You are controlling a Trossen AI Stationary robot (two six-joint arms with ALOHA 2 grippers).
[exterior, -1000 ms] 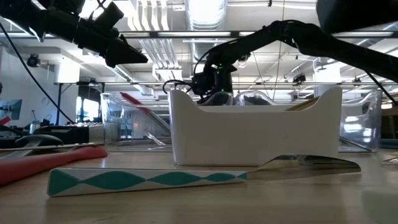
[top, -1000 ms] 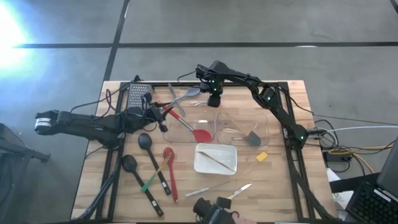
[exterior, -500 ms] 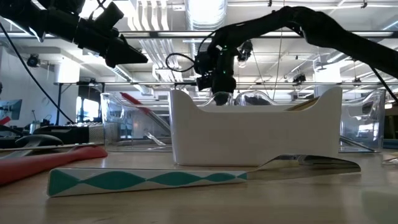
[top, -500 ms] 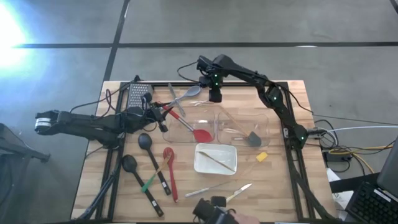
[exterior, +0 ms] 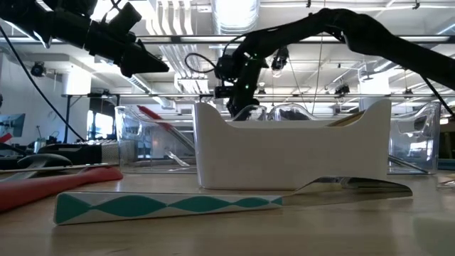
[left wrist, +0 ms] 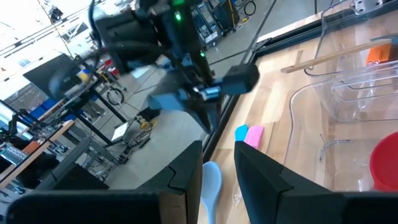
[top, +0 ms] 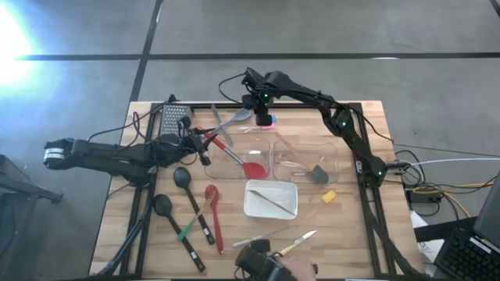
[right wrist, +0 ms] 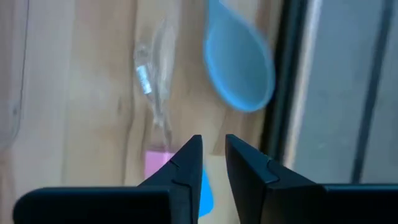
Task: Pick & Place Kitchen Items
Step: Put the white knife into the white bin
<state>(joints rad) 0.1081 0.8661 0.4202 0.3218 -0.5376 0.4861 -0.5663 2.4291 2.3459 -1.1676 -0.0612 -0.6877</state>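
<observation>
Right wrist view puts my right gripper low over the far edge of the table, its fingers drawn close with a thin gap between them and nothing clamped. Just beneath them lie the pink spatula and blue spatula ends, with a pale blue spoon bowl further out by the black frame rail. From above, I see that gripper beside the grey spoon. My left gripper waits near the red spatula that lies in a clear bin; its fingers sit nearly together, empty. Black ladles lie near the white tray.
</observation>
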